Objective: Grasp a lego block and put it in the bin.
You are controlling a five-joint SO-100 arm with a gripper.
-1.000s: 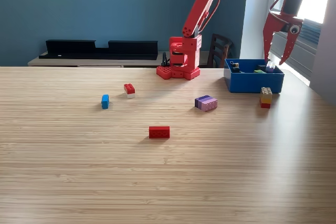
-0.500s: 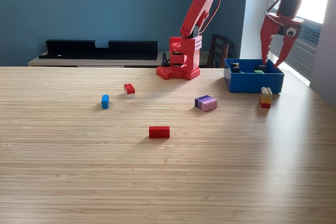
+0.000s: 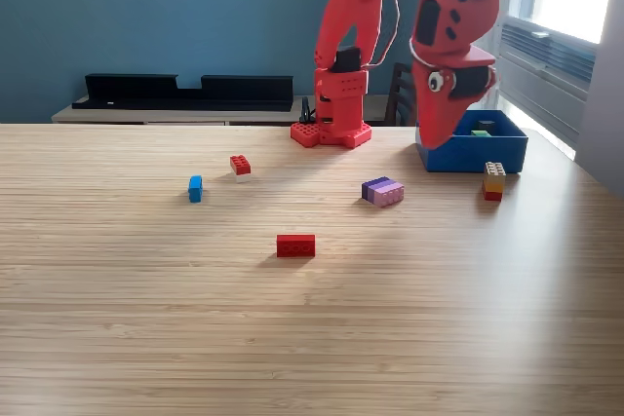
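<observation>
The blue bin (image 3: 494, 154) stands at the exterior view's right and holds several blocks, one of them green (image 3: 480, 132). My red gripper (image 3: 433, 141) hangs in front of the bin's left end, tips pointing down, a little above the table. It is seen side-on, so the gap between its jaws does not show, and no block is visible in it. Loose blocks lie on the table: a purple one (image 3: 383, 191) below and left of the gripper, a red one (image 3: 295, 245), a red-and-white one (image 3: 240, 167), a small blue one (image 3: 195, 188), and a yellow-and-red stack (image 3: 494, 181) by the bin.
The arm's red base (image 3: 337, 116) sits at the table's back edge. Behind it run a long black shelf unit (image 3: 185, 92) and a dark chair (image 3: 404, 93). A window sill lies at the far right.
The arm has swung from above the bin's right side toward the exterior view's left, so the gripper now hangs in front of the bin's left end. The blocks have not moved.
</observation>
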